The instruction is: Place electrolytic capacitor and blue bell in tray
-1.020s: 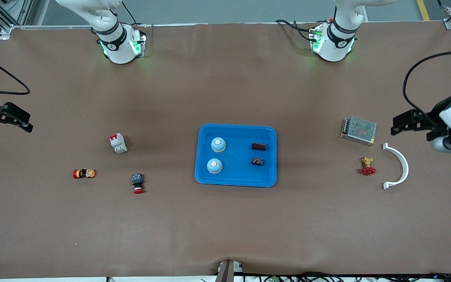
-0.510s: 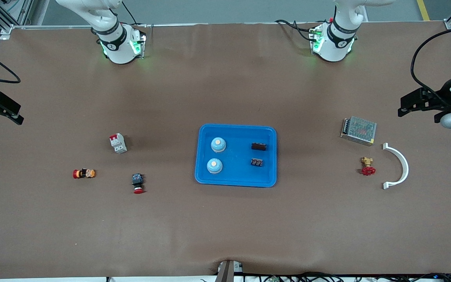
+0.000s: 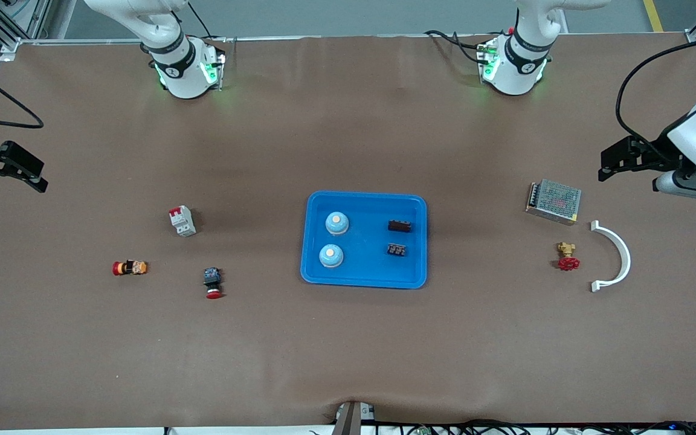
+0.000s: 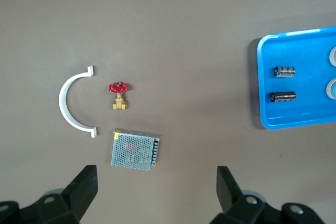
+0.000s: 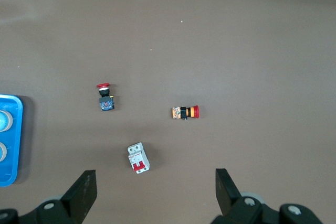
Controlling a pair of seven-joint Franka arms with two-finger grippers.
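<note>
- The bright-blue tray is seen at the middle of the table, midway between the two arms' ends.
- Two blue bells with pale buttons on top are set in the tray's half toward the right arm's end, one nearer to the front camera than the other.
- Two dark electrolytic capacitors are laid on their sides in the tray's other half, also one nearer than the other; in the left wrist view they appear as and. Print is borne on their sleeves, but it cannot be read.
- Toward the left arm's end, a perforated metal power supply is placed farthest from the front camera, with a brass valve with a red handwheel and a white curved bracket nearer.
- Toward the right arm's end, a white circuit breaker with red levers, a red mushroom push button and a red, yellow and black selector switch are spread out, well apart from the tray.
- Nothing is set against the tray's rim.
- The left gripper is held in the air over bare table beside the power supply, fingers spread, nothing between them.
- The right gripper is held over bare table at its own end, fingers likewise spread and empty.
</note>
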